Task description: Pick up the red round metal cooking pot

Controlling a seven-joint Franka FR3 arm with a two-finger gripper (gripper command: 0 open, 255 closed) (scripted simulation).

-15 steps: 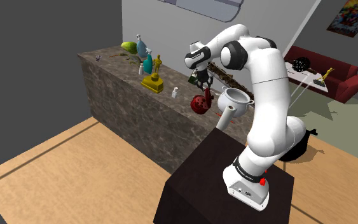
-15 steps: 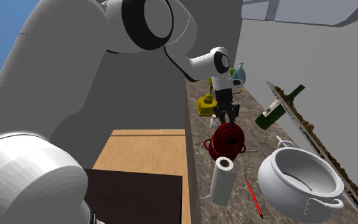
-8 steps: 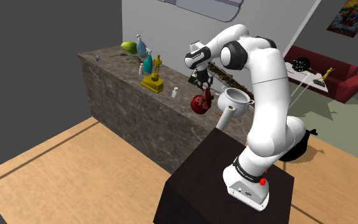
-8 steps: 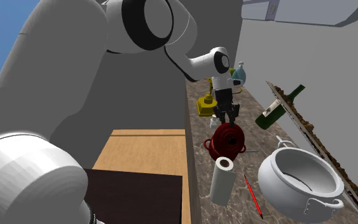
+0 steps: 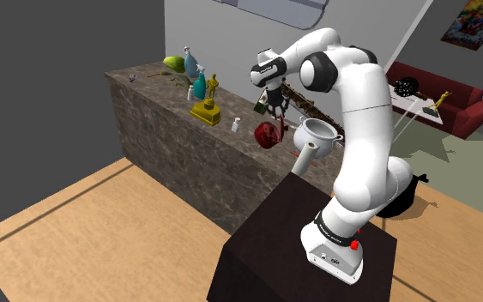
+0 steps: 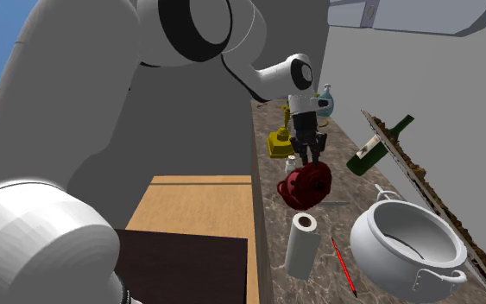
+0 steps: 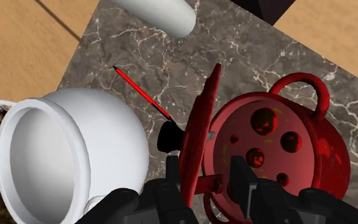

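The red pot [image 6: 306,184] has gone up. A moment ago it sat flat on the desk [image 6: 353,197]. Now it hangs just above the stone top, tipped to one side, under the black pincer [image 6: 309,155]. The arm has come up a little too.

In the wrist view, the two fingers are closed in on a thin red part at the pot's rim, so the pincer has hold of the pot. The lid looks to be standing on its edge beside the pot's open mouth.

I think the pick-up is nearly done. The pot hangs crooked, so it could slip if the arm moves fast.

There is not much room to the sides. A big white pot [image 6: 407,243] sits near, on the second exterior view's right. A red pencil [image 6: 343,266] lies on the desk between the two pots. A white roll [image 6: 299,246] stands close to the desk's edge, and a yellow trophy [image 6: 278,141] stands farther along. The edge over the wooden floor [image 6: 202,207] is close by the pot, on that view's left. Straight up is open air, so that looks like the safe way to go.
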